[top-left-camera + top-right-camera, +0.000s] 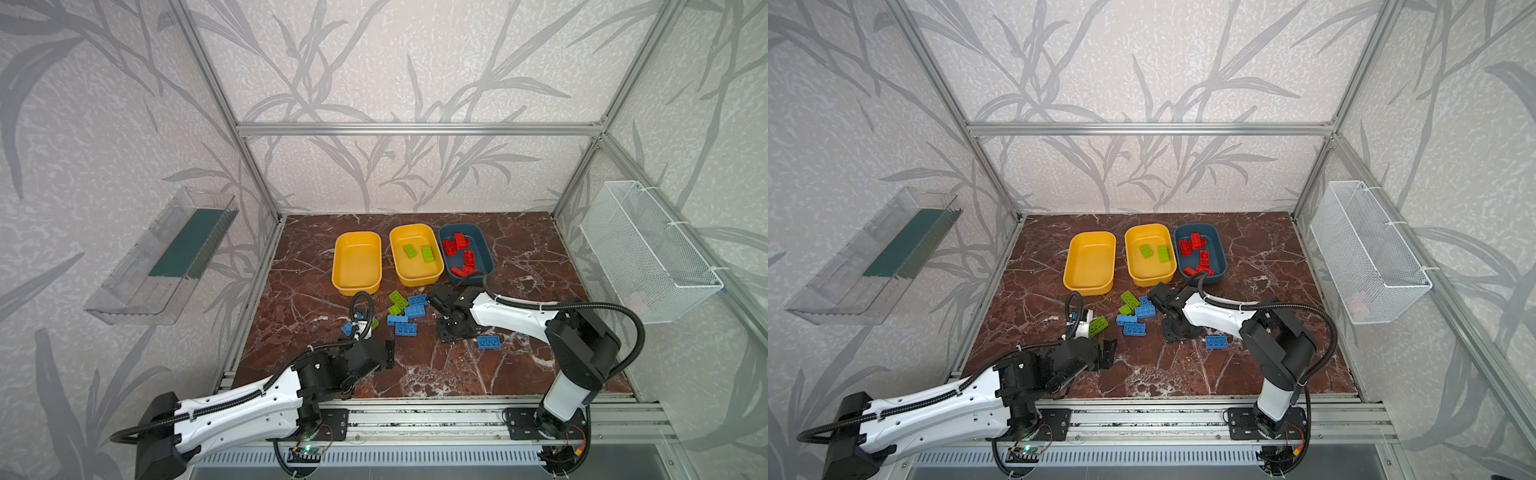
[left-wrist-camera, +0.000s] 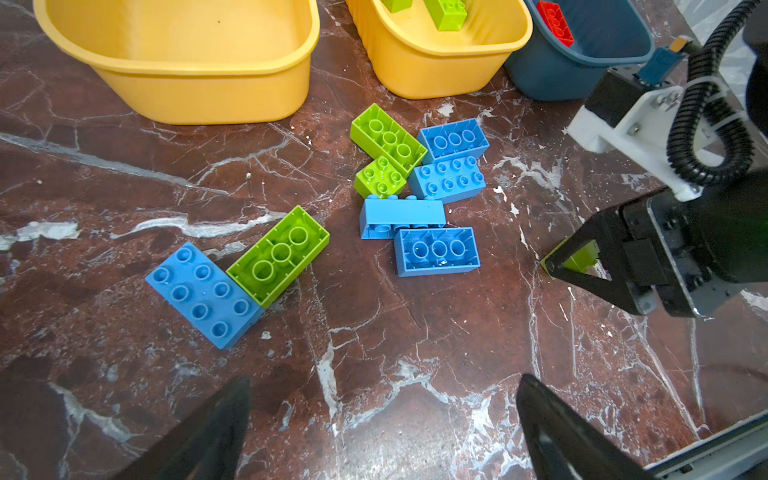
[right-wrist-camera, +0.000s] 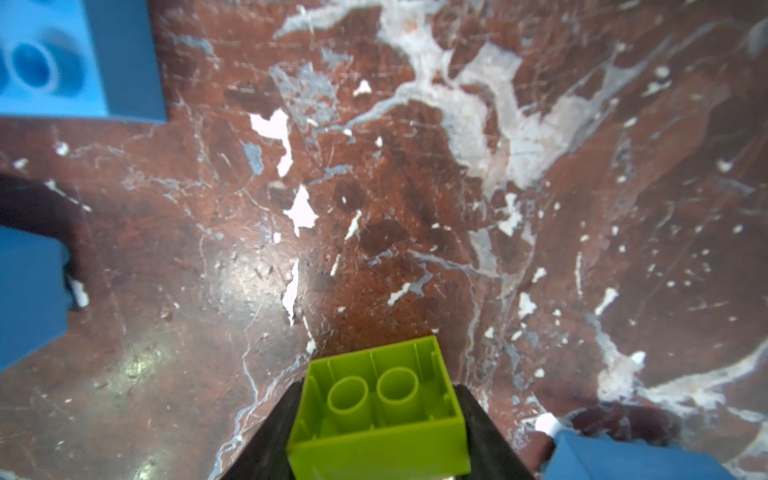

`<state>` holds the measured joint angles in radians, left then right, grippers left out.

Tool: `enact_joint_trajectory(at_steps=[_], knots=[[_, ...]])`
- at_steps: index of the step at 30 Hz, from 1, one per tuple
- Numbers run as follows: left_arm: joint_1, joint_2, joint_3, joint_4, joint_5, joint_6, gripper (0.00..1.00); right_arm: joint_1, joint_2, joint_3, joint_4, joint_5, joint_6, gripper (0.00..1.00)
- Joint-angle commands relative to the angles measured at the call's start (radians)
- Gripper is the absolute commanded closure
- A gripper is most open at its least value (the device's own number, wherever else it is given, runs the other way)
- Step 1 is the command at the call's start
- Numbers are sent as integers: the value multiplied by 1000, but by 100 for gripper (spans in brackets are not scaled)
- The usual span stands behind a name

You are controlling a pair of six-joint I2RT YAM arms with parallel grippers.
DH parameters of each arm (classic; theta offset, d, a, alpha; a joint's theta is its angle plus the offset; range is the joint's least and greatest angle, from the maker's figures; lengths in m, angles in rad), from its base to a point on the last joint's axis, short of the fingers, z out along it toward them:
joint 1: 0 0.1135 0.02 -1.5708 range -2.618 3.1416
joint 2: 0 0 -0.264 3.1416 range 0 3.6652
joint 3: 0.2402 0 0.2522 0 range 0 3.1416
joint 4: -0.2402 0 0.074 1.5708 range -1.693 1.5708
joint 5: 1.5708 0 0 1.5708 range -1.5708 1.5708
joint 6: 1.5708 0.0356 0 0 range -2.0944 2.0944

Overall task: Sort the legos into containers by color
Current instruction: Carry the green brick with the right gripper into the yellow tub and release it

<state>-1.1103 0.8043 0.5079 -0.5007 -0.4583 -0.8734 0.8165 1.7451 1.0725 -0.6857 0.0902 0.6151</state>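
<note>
Now the right end effector (image 3: 378, 388) clamps a lime-green plastic brick (image 3: 376, 440), bottom centre, seemingly by both ends. Left end effector (image 2: 385, 380): wide open, empty.

Left arm (image 1: 249, 407) stretched low and forward from its base, wrist angled down, and the left gripper (image 2: 384, 378) stands wide open, both fingers splayed. Over to the right arm (image 1: 511, 316): elbow bent, forearm reaching inward, wrist pitched steeply down. The right gripper (image 3: 378, 388) is clamped on a green lego (image 3: 376, 419), possibly lifted clear, hard to judge.
</note>
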Motion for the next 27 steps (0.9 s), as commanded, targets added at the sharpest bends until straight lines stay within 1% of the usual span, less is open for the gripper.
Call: enact_joint_trajectory(at_steps=[1,5,7,9,13,19,23,27], knots=[[13,14,9,-39,-38,-14,1,4,6,75,-70,31,-34,62],[42,82,51,-34,-4,1,1,-6,28,230,-129,88,-88,62],[85,129,79,-36,34,11,1,-25,70,327,-166,110,-127,62],[150,179,112,-27,93,30,1,-49,122,429,-191,112,-162,62],[241,249,170,-6,152,80,1,-95,223,601,-194,86,-220,62],[364,405,264,18,224,123,1,-177,434,896,-237,38,-287,61],[402,514,321,43,268,128,1,-221,587,1098,-288,7,-314,61],[432,601,388,23,313,137,1,-247,723,1296,-345,-23,-339,57]])
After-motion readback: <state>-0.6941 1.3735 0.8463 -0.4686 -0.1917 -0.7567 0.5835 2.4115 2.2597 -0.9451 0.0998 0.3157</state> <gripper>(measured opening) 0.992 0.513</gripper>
